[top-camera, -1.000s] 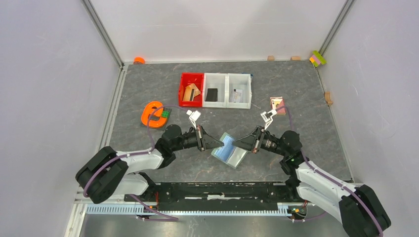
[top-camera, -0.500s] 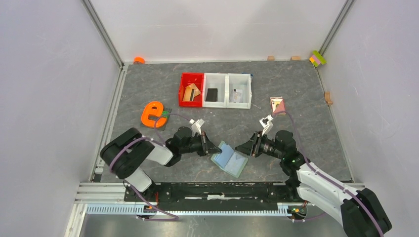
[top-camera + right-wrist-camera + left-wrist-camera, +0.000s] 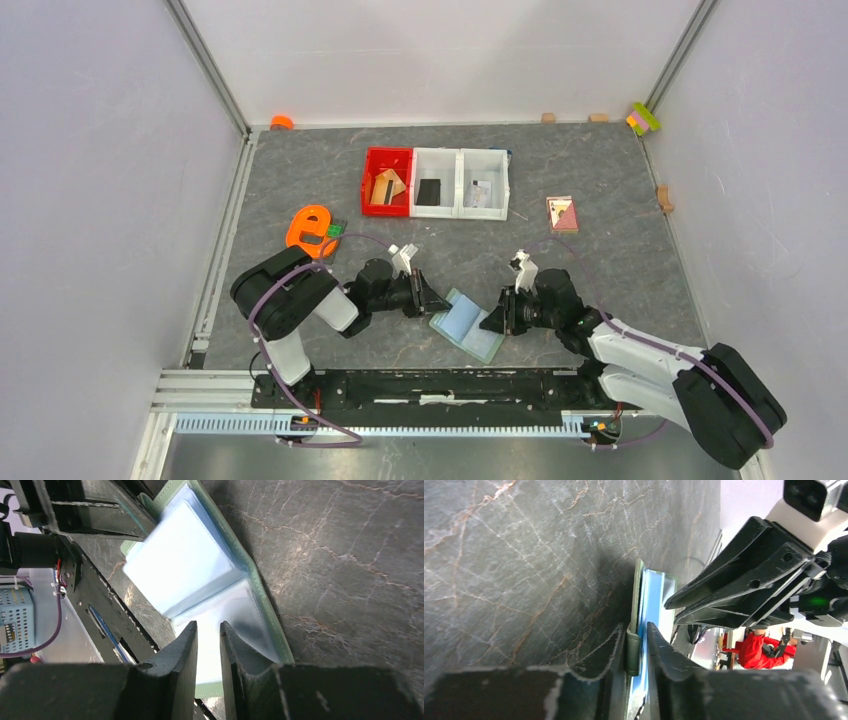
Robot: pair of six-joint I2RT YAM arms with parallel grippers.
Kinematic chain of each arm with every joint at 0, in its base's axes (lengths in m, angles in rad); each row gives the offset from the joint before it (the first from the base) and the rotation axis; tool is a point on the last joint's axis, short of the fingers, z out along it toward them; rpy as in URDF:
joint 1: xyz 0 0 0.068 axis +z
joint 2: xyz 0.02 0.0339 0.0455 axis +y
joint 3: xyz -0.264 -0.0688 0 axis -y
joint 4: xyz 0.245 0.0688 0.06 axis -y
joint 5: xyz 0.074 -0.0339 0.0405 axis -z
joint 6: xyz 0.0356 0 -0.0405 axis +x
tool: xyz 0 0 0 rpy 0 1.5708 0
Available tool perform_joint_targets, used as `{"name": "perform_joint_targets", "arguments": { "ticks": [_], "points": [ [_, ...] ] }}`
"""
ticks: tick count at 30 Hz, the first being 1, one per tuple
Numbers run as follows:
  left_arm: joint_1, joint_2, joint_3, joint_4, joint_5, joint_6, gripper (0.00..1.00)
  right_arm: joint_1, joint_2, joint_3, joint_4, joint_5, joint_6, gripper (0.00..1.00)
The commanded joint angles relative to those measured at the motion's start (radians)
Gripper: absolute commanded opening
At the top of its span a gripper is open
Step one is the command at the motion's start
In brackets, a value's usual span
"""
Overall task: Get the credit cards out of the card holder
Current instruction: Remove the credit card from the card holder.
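Card holder [image 3: 260, 595] pockets [image 3: 185, 565] blur to pale blue in rt wrist view; can't tell what's inside. Its near end cut off at btm, left wrist view. Red bin [image 3: 386, 180] contents too small.

Open card holder [image 3: 466, 325] lies between left and right jaws

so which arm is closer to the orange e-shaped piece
Left. The left arm reaches to the card holder's left edge, below-right of the orange piece; the right arm works the holder's right page, farther away.
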Motion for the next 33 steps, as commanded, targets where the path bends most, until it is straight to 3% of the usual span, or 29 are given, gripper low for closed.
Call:
{"name": "perform_joint_targets", "arguments": {
  "ticks": [1,5,12,17,25,31,33],
  "points": [
    [-0.005,-0.02,0.01,0.094,0.04,-0.017,0.35,0.026,0.043,0.048,0.079,0.021,-0.011,0.27],
    [-0.009,-0.008,0.004,0.168,0.076,-0.056,0.55,0.035,0.08,0.054,0.107,0.021,-0.009,0.28],
    [-0.024,-0.005,0.01,0.147,0.089,-0.041,0.65,0.051,0.137,0.064,0.182,0.01,0.015,0.3],
    [-0.042,-0.04,0.038,-0.005,0.073,0.029,0.65,0.064,0.182,0.077,0.211,0.004,0.021,0.31],
    [-0.093,-0.131,0.13,-0.364,-0.009,0.198,0.47,0.066,0.18,0.078,0.213,0.024,0.008,0.31],
    [-0.097,-0.15,0.138,-0.432,-0.041,0.216,0.03,0.066,0.113,0.12,0.078,0.08,-0.072,0.36],
    [-0.097,-0.166,0.132,-0.429,-0.047,0.214,0.02,0.067,0.067,0.137,0.005,0.122,-0.107,0.43]
  ]
}}
